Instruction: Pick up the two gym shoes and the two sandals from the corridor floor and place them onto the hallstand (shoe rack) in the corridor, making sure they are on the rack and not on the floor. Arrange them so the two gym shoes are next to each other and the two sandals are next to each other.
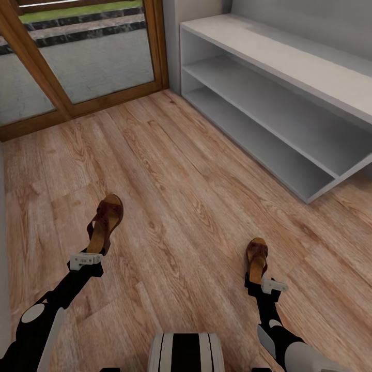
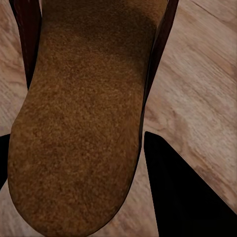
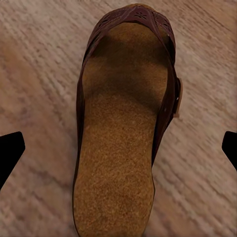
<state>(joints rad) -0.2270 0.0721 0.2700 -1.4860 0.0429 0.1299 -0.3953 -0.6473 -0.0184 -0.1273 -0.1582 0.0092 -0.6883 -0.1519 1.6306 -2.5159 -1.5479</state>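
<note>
The sandals (image 3: 123, 123) have rough, grainy tan footbeds and dark brown leather straps. The floor (image 1: 196, 170) is matt wood-grain planking; the rack (image 1: 289, 62) smooth, matt grey-white.

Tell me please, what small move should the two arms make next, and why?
Probably close both grippers. The left gripper sits at the heel of the left sandal and the right gripper at the heel of the right sandal; in the right wrist view the fingertips stand wide of the footbed. Both sandals lie on the floor, and the hallstand tiers are bare.
</note>
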